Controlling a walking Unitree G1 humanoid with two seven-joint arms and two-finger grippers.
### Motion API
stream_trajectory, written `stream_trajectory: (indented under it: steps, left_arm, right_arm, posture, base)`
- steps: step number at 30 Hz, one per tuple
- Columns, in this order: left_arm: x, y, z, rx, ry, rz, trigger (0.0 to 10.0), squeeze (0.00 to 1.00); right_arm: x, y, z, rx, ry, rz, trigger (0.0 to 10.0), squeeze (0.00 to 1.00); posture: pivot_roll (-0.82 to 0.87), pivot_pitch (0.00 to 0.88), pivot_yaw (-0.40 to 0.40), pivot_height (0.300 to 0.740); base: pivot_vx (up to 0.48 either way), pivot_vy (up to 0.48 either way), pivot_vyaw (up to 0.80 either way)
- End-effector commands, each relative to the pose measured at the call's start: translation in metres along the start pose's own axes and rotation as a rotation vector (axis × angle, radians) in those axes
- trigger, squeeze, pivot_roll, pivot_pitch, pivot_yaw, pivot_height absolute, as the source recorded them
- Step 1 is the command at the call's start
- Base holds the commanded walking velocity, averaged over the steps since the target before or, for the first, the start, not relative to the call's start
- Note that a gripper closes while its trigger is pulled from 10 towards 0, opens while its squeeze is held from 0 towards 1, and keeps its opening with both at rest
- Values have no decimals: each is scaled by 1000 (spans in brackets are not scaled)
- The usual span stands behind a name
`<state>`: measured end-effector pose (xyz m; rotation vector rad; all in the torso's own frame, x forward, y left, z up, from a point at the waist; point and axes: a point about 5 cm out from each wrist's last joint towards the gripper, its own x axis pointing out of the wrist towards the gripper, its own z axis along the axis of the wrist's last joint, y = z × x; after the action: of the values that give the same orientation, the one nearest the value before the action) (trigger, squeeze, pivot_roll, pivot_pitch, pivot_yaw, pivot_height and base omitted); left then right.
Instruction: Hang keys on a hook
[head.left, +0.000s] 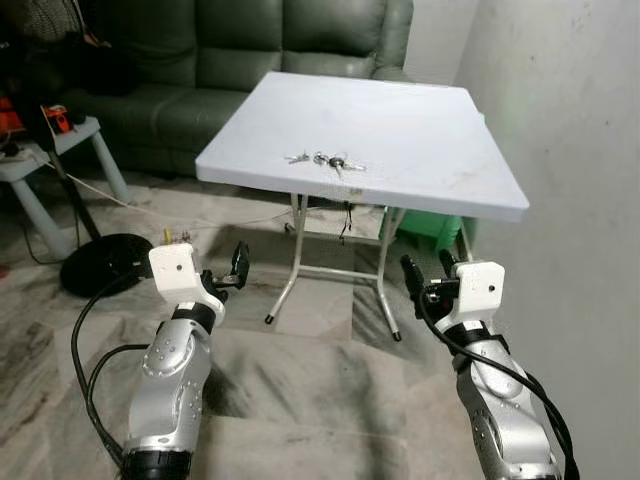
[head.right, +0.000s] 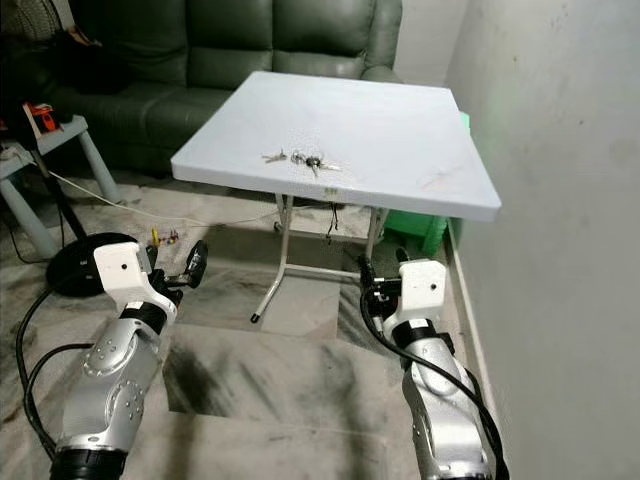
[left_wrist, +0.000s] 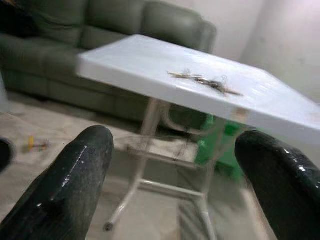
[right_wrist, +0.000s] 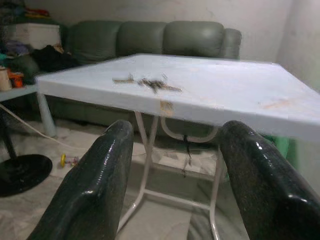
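on white table (head.left: 420, 150): keys (head.left: 328, 160), unlabelled.

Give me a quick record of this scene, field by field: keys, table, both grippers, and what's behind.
keys: bunch lying near the front edge of the table
table: white folding table, metal legs
left gripper: open, held low, short of the table
right gripper: open, held low, short of the table
behind: green sofa
right side: white wall

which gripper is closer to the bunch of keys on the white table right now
Left, though only slightly. The left gripper is below and left of the bunch of metal keys; the right gripper is below and right. Both are open, short of the white square table.
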<state>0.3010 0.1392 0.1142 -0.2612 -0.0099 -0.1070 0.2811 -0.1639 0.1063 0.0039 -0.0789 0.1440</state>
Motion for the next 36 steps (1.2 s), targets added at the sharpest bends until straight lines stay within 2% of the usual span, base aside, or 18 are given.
stream_trajectory:
  steps: [1, 8, 11, 24, 36]
  left_arm:
    - [0, 6, 4, 18, -8, 9, 10000, 0]
    - [-1, 9, 3, 4, 2, 50, 10000, 0]
    - [-2, 9, 3, -12, 0, 48, 10000, 0]
    - [-7, 11, 3, 16, -2, 12, 10000, 0]
    - [-7, 11, 3, 15, 2, 1, 10000, 0]
  right_arm:
    - [4, 3, 8, 0, -37, 4, 10000, 0]
    - [1, 4, 7, 2, -33, 5, 10000, 0]
    - [1, 4, 7, 4, -30, 5, 10000, 0]
    - [-1, 2, 8, 0, -32, 11, 10000, 0]
    - [-2, 3, 7, 0, -28, 11, 10000, 0]
  posture:
    - [10, 0, -29, 715]
    - [10, 0, -28, 715]
    - [10, 0, -28, 715]
    - [11, 0, -33, 715]
    - [11, 0, -33, 715]
  base:
    - [0, 480, 0]
    - [0, 39, 0]
    - [0, 0, 0]
    - [0, 0, 0]
    - [343, 0, 0]
